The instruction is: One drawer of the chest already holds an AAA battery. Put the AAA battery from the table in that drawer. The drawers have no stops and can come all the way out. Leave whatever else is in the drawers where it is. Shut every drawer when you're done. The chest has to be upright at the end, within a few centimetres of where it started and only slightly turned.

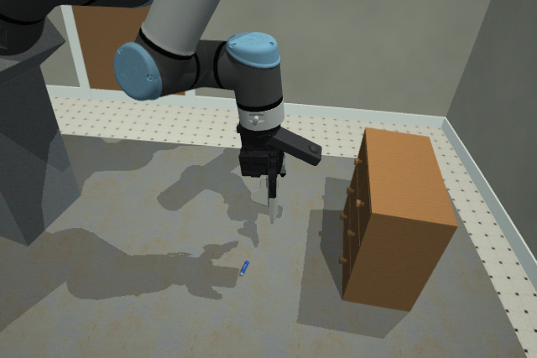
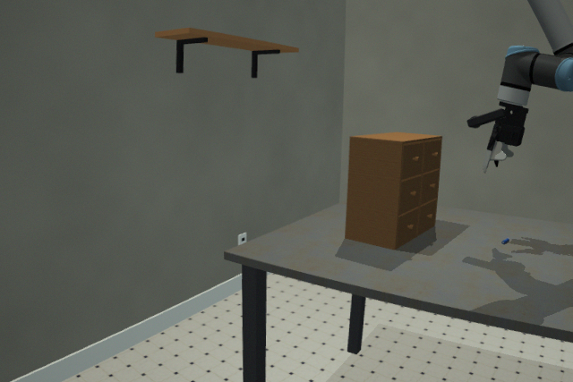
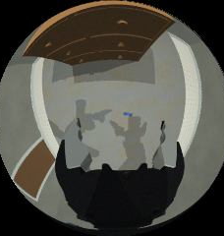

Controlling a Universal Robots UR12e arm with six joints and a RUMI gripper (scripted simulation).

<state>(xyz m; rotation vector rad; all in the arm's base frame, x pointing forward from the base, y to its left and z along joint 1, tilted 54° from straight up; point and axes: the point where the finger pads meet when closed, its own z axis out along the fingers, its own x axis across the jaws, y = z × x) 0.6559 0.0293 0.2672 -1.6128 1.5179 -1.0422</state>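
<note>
The gripper hangs above the table, its fingers wide apart with nothing between them. Lower down, the blue battery lies on its side on the table, between the robot's pedestal and the wooden chest. The chest stands upright, its six knobbed drawers shut. Farther out, a wooden shelf on black brackets is fixed to the wall.

The opened jaws point downward beneath the bent arm.
</note>
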